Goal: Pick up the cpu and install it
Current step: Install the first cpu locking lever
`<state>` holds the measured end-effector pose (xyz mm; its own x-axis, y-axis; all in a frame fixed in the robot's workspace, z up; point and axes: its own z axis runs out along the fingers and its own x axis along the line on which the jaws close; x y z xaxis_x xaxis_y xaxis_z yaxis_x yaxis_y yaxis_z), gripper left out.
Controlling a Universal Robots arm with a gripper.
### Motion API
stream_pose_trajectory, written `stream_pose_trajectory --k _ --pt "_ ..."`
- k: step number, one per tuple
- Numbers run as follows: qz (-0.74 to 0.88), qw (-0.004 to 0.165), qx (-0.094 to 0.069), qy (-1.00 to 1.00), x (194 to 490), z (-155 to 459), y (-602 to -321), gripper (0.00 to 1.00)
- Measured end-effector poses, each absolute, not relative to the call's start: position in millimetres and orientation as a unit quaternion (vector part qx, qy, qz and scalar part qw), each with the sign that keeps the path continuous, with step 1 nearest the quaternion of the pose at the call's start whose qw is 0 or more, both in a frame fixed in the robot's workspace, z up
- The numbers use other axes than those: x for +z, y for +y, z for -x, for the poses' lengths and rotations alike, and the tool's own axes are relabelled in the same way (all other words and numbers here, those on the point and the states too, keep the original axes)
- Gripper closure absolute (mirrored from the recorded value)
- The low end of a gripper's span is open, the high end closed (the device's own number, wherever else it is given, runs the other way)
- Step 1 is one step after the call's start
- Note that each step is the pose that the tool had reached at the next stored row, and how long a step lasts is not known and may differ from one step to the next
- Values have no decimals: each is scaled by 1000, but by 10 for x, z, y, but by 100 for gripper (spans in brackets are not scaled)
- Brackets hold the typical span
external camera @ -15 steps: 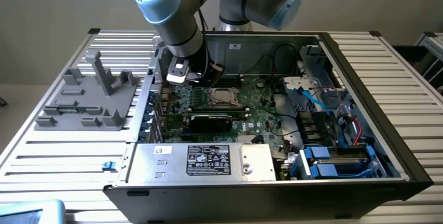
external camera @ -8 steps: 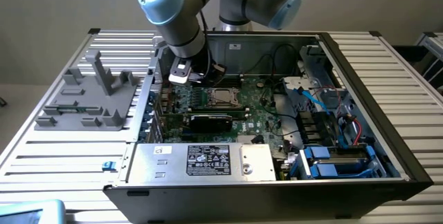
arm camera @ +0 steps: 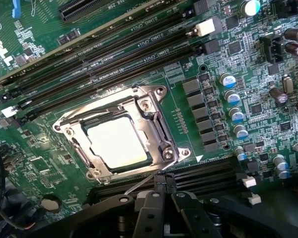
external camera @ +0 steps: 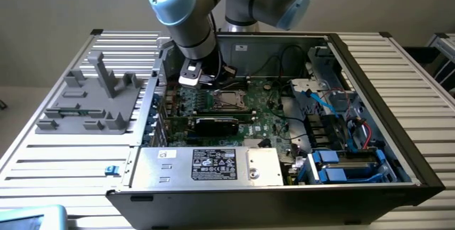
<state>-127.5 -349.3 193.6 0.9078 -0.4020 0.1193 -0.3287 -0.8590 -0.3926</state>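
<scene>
Right now the arm [external camera: 191,22] reaches down into the open computer case [external camera: 370,81], its wrist low over the motherboard [external camera: 267,114] near the case's back wall. The gripper [arm camera: 163,179] has its two black fingers pressed together, nothing between them, their tips hovering just beside one corner of the socket frame [arm camera: 149,116]. The cpu [arm camera: 117,142] lies flat inside that silver frame, its dull metal top facing up, square to the opening and touching nothing else that I can see. A thin wire lever [arm camera: 139,186] runs out from the frame's corner near the fingertips. Long dark memory slots [arm camera: 119,54] run alongside the socket, and a row of small capacitors [arm camera: 234,106] stands on its other side. In the exterior view, the power supply box [external camera: 206,166] with its black-and-white label sits at the case's front edge, and a grey fixture [external camera: 96,99] stands on the table [external camera: 64,161] at the exterior view's left, close beside the case.
</scene>
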Motion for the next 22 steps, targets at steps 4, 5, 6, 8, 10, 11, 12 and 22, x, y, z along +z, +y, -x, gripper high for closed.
stream_pose_trajectory --k 4,5,6,8,10,11,12,22 --pt "959 185 -99 190 1929 1229 -3493 89" --pt "959 185 -99 190 1926 1221 -3493 89" --pt "959 185 -99 190 1922 1212 -3493 89" --pt "959 185 -99 190 1917 1193 -3493 89" --pt "959 185 -99 190 1913 1178 -3495 89" --pt "959 185 -99 190 1911 1172 -3496 89" --pt "959 185 -99 190 1909 1167 -3498 89" --pt "959 185 -99 190 1886 1134 -3508 89"
